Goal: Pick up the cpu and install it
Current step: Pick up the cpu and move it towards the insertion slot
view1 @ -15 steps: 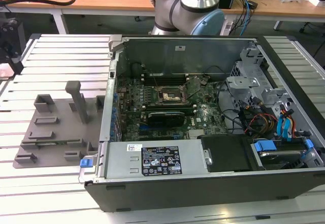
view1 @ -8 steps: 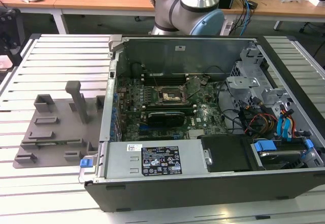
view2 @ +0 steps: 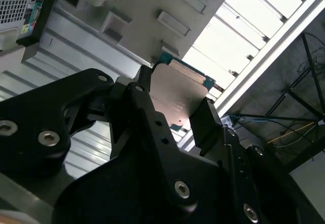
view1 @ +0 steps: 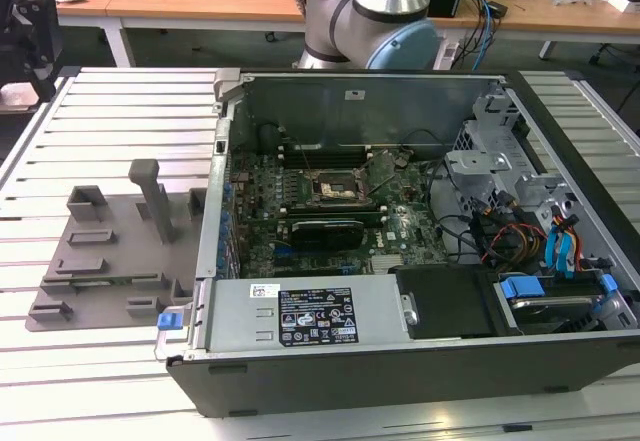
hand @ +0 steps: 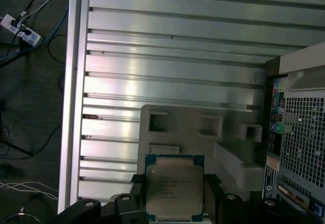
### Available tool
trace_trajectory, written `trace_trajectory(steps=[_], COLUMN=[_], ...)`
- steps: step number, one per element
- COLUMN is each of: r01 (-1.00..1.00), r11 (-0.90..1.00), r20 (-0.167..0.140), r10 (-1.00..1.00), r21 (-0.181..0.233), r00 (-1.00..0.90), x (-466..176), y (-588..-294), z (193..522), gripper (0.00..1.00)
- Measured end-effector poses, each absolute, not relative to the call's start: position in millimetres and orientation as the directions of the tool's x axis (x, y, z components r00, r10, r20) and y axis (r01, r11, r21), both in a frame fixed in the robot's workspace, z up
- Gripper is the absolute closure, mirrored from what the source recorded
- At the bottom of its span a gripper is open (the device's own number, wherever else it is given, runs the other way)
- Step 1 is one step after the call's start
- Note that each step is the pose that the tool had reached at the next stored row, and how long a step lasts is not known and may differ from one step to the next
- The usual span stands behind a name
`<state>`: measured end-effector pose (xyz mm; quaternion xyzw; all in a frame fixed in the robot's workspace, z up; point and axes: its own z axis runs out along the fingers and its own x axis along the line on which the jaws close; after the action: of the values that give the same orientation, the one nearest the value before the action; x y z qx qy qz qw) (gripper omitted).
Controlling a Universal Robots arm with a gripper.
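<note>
1. Currently the fingers (hand: 212,187) are closed on the cpu (hand: 174,186), clamping it by two opposite edges; I judge this grip keeps its faces untouched.
2. In both wrist views the cpu hangs clear of the slatted surface (hand: 177,41), just off a corner of the grey fixture (hand: 203,117), which lies between the surface's edge and the computer case (view1: 400,361).
3. In the exterior view the socket (view1: 335,189) inside the case appears open and unfilled, so I log installation as not done.
</note>
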<state>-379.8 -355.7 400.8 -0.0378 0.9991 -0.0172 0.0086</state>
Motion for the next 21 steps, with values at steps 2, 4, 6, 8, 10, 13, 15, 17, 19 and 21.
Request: trace_trajectory(steps=[2,4,6,8,10,13,15,17,19,21], r01=[-0.075,-0.075,-0.075,-0.075,-0.075,-0.075,-0.075,-0.075,-0.075,-0.075], r11=[0.997,0.997,0.997,0.997,0.997,0.997,0.997,0.997,0.997,0.997], r20=[-0.016,-0.016,-0.016,-0.016,-0.016,-0.016,-0.016,-0.016,-0.016,-0.016], r10=[-0.076,-0.076,-0.076,-0.076,-0.076,-0.076,-0.076,-0.076,-0.076,-0.076], r21=[-0.035,-0.035,-0.035,-0.035,-0.035,-0.035,-0.035,-0.035,-0.035,-0.035], r00=[-0.997,-0.997,-0.997,-0.997,-0.997,-0.997,-0.997,-0.997,-0.997,-0.997], x=[-380,-380,-380,-379,-376,-369,-362,-353,-345,-341], y=[-353,-353,-353,-352,-353,-353,-353,-353,-353,-353], z=[406,406,406,406,406,406,406,406,406,406], gripper=[0.45,0.45,0.45,0.45,0.45,0.45,0.45,0.45,0.45,0.45])
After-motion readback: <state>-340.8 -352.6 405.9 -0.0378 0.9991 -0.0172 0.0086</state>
